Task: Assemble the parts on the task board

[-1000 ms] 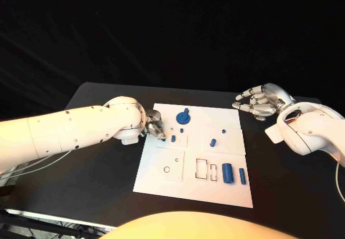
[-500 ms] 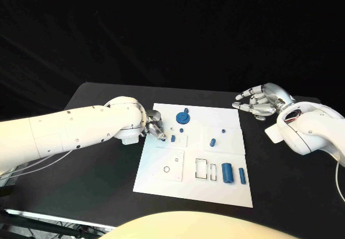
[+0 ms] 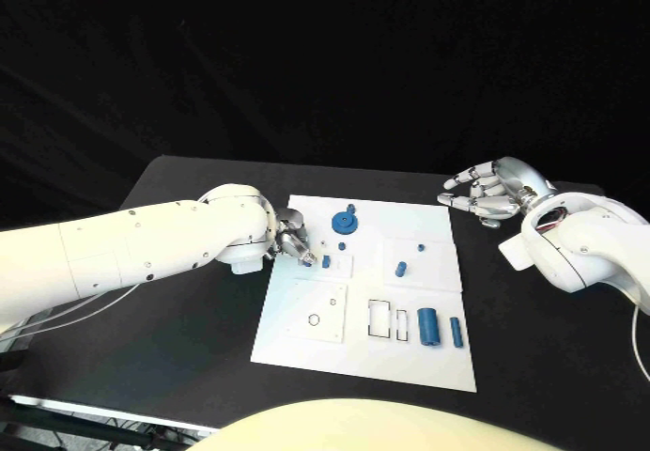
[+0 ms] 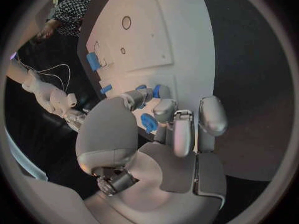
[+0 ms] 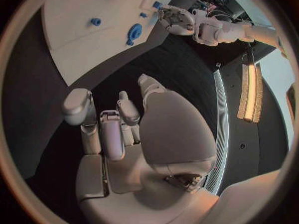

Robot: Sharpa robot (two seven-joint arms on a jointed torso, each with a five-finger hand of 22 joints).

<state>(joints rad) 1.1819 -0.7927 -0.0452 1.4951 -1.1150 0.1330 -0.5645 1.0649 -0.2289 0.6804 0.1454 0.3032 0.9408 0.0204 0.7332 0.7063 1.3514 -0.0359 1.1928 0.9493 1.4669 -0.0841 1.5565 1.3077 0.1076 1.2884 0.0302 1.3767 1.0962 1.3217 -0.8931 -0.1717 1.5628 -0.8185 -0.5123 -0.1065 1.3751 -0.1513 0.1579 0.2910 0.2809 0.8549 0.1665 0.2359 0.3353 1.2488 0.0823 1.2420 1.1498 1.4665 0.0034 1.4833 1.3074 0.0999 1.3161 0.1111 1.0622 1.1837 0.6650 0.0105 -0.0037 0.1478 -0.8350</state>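
Nearest on the white task board [image 3: 359, 357], the tall blue cylinder [image 3: 429, 326] and its slimmer neighbour [image 3: 456, 332] lie where they did a second ago, beside the unfilled slots, so that part of the assembly looks untouched. Mid-board at the left edge, the left hand [image 3: 290, 241] has barely shifted; its fingers [image 4: 163, 109] press around a small blue part [image 4: 149, 122], and seating appears under way. Far right, over the bench [image 3: 177, 310], the right hand [image 3: 490, 193] stays half-curled, holding nothing.
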